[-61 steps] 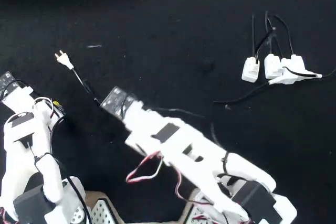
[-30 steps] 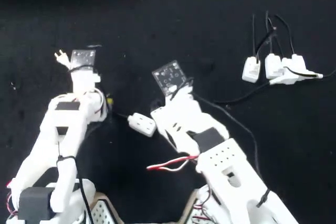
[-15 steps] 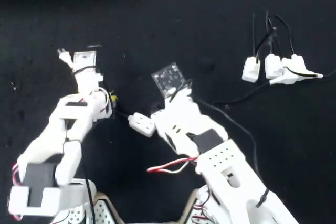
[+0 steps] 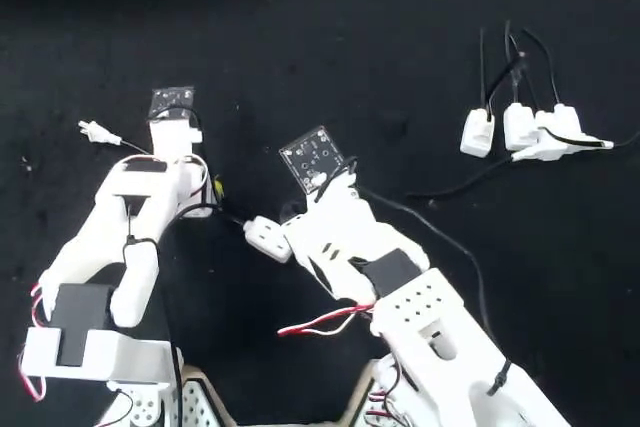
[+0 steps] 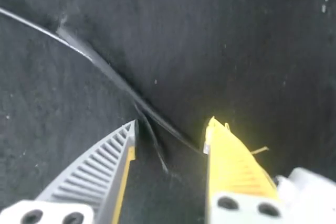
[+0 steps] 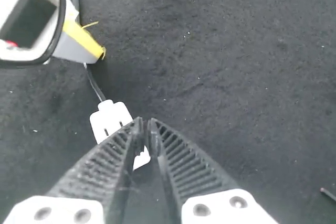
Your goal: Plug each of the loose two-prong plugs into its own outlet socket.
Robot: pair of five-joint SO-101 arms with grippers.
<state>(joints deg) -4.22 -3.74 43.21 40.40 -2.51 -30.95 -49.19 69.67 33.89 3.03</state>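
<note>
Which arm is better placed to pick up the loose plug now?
Left. The left pincer is open astride the black cable, and the loose plug lies close beside that arm. The right pincer is shut above the outlet socket.

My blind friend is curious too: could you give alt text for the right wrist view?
Two dark ribbed fingers of the right gripper hang shut above a white outlet socket on a black table; its black cord trails away.

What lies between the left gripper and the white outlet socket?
A thin black cord runs from white socket to left gripper, seen in the right wrist view.
</note>
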